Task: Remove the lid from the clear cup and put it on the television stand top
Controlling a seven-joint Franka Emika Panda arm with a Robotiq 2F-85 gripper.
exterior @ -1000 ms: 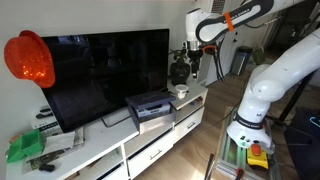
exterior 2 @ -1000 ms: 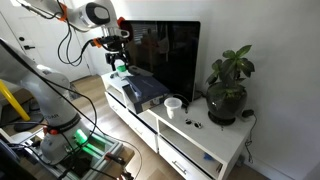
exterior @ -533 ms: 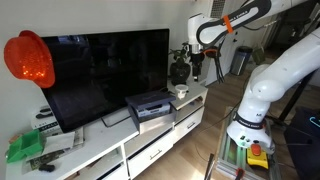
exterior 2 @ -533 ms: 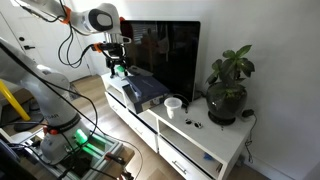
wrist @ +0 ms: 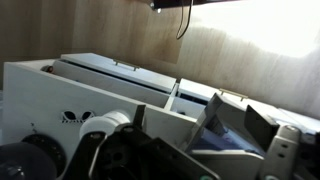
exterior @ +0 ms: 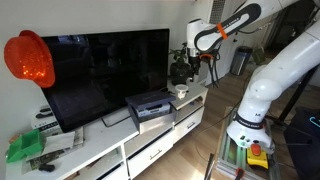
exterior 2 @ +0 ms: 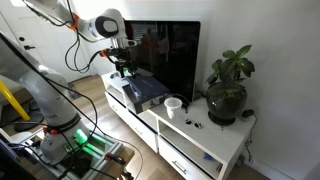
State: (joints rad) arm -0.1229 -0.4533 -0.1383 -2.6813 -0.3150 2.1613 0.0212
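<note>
Wrist view gives little to judge by: a pale box (wrist: 105,85) fills the middle of the frame and dark, blurred parts of the tool crowd the bottom edge, with the round white cup visible left of centre.

In an exterior view the clear cup (exterior 2: 173,108) stands on the tabletop (exterior 2: 207,137) of the white television stand, between the grey box (exterior 2: 140,90) and the potted plant (exterior 2: 228,88). The white lid (exterior 2: 173,101) appears to sit on top of it, though the cup is small in frame. In the opposite exterior view the cup (exterior: 181,93) shows in the same place, just in front of the plant (exterior: 180,70).

By my reading, no part of the task is done. The lid has not been lifted, and bare tabletop around the cup waits to receive it. Everything is left to do: reach the cup, take the lid by its rim, raise it clear, and set it down flat on the stand.

The fingers (exterior 2: 124,70) hang in the air near the grey box, in front of the television (exterior 2: 168,50), touching nothing that I can make out. The cup lies well apart from them, at about 4 o'clock. They are spread wide, with nothing between them.
</note>
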